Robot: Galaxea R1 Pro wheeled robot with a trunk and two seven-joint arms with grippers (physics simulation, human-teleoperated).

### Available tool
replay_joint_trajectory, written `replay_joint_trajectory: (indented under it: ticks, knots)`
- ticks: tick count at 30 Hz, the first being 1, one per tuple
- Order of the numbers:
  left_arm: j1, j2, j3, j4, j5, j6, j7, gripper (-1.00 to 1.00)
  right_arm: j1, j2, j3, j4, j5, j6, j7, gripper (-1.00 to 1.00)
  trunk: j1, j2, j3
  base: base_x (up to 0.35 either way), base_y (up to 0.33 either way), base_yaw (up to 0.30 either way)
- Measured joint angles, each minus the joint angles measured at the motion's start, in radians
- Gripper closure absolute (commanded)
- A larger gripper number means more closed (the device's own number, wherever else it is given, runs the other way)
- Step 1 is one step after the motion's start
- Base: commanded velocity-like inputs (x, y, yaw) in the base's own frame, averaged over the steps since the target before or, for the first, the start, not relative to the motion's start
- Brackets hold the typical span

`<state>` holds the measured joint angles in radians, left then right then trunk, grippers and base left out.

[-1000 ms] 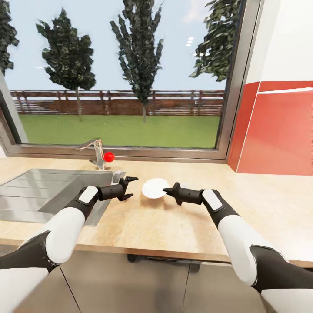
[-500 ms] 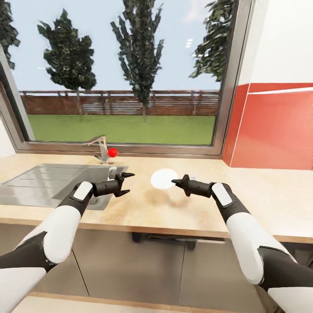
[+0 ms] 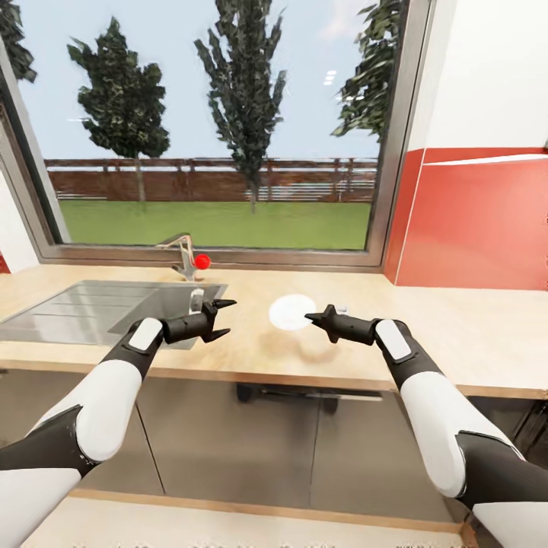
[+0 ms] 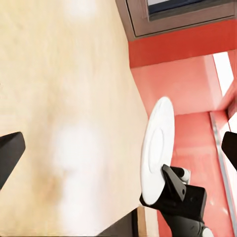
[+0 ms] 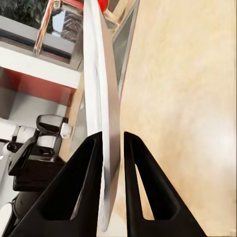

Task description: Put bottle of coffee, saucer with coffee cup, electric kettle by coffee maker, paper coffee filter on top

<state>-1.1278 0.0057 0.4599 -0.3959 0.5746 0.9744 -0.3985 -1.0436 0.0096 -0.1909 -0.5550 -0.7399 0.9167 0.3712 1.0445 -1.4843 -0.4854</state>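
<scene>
The right gripper [image 3: 310, 318] pinched the small flat white saucer [image 3: 289, 312] by its rim above the tan tabletop [image 3: 472, 335]; the left gripper [image 3: 222, 318] stood spread, empty; so thin a hold could slip.

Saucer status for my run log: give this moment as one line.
right gripper: shut on saucer, held above kitchen countertop | left gripper: open, empty | sink: beside left arm
</scene>
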Motion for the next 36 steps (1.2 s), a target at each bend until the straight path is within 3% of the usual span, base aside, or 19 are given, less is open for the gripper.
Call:
replay_joint_trajectory:
  ticks: [6, 9, 13, 14, 15, 17, 18, 20, 22, 23, 30, 32, 34, 36]
  knots:
    - [0.000, -0.008, -0.004, 0.006, -0.004, 0.010, -0.004, -1.00, 0.000, -0.012, -0.001, -0.001, -0.001, 0.001, -0.001, 1.00, 0.000, 0.000, 0.000, -0.208, 0.000, 0.000]
    - [0.000, -0.016, -0.033, 0.042, -0.001, 0.019, -0.046, -1.00, 0.000, -0.019, -0.002, -0.001, -0.001, 0.001, -0.002, 1.00, 0.000, 0.000, 0.000, -0.049, 0.000, 0.000]
    - [0.000, -0.021, -0.158, 0.094, -0.002, 0.022, -0.242, -1.00, 0.000, -0.029, -0.002, -0.001, -0.001, 0.000, -0.002, 1.00, 0.000, 0.000, 0.000, -0.019, 0.000, 0.000]
    - [0.000, -0.021, -0.247, 0.106, -0.003, 0.020, -0.340, -1.00, 0.000, -0.031, -0.002, -0.001, -0.001, 0.000, -0.002, 1.00, 0.000, 0.000, 0.000, -0.007, 0.000, 0.000]
    - [0.001, -0.020, -0.381, 0.113, -0.001, 0.016, -0.480, -1.00, 0.000, -0.036, -0.002, -0.001, -0.001, 0.000, -0.002, 1.00, 0.000, 0.000, 0.000, -0.005, 0.000, 0.000]
    - [0.002, -0.018, -0.502, 0.118, -0.014, 0.013, -0.628, -1.00, 0.000, -0.041, -0.002, -0.001, -0.001, 0.000, -0.003, 1.00, 0.000, 0.000, 0.000, -0.004, 0.000, 0.000]
    - [0.004, -0.017, -0.596, 0.121, -0.013, 0.005, -0.734, -1.00, 0.000, -0.044, -0.002, -0.001, -0.001, 0.000, -0.003, 1.00, 0.000, 0.000, 0.000, -0.002, 0.000, 0.000]
    - [0.016, -0.015, -0.694, 0.124, -0.014, -0.017, -0.844, -1.00, 0.000, -0.047, -0.002, -0.001, -0.001, 0.000, -0.003, 1.00, 0.000, 0.000, 0.000, -0.001, 0.000, 0.000]
    - [0.031, -0.013, -0.735, 0.125, -0.014, -0.029, -0.890, -1.00, 0.000, -0.048, -0.002, -0.001, -0.001, 0.000, -0.004, 1.00, 0.000, 0.000, 0.000, 0.000, 0.000, 0.000]
    - [0.053, -0.009, -0.773, 0.126, -0.013, -0.041, -0.928, -1.00, 0.000, -0.049, -0.002, -0.001, -0.001, 0.000, -0.004, 1.00, 0.000, 0.000, 0.000, 0.000, 0.000, 0.000]
    - [0.145, 0.024, -0.826, 0.123, -0.016, -0.078, -0.967, -1.00, 0.000, -0.050, -0.002, -0.001, -0.001, 0.000, -0.004, 1.00, 0.000, 0.000, 0.000, 0.000, 0.000, 0.000]
    - [0.168, 0.040, -0.861, 0.124, -0.016, -0.093, -0.974, -1.00, 0.000, -0.050, -0.002, -0.001, -0.001, 0.000, -0.004, 1.00, 0.000, 0.000, 0.000, 0.000, 0.000, 0.000]
    - [0.205, 0.078, -0.899, 0.127, -0.017, -0.107, -1.002, -1.00, 0.000, -0.050, -0.002, -0.001, -0.001, 0.000, -0.004, 1.00, 0.000, 0.000, 0.000, 0.000, 0.000, 0.000]
    - [0.237, 0.115, -0.912, 0.128, -0.017, -0.123, -1.027, -1.00, 0.000, -0.050, -0.002, -0.001, -0.001, 0.000, -0.004, 1.00, 0.000, 0.000, 0.000, 0.000, 0.000, 0.000]
